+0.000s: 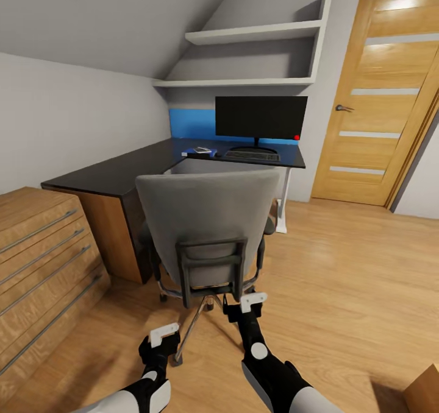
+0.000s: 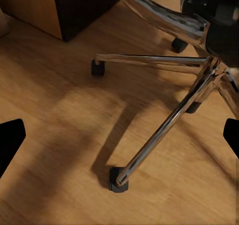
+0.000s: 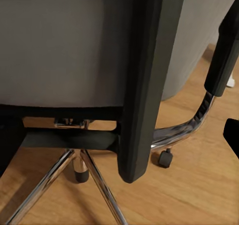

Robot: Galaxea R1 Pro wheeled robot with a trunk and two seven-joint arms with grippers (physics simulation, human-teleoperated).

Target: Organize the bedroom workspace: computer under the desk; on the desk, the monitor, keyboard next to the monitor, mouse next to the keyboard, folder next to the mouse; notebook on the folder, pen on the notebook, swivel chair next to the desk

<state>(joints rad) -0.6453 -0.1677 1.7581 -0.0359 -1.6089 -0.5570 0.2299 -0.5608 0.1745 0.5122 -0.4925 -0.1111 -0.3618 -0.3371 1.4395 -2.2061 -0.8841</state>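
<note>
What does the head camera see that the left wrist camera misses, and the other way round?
Head view alone: the monitor and keyboard on the desk, the swivel chair's grey backrest, the door, both grippers, left and right. Left wrist view alone: a close look at the black casters on the chrome legs. Both: the chair's star base and the wooden floor.

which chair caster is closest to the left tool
The caster ending the chrome leg that points toward the left tool; the other casters sit farther back, toward the desk.
</note>
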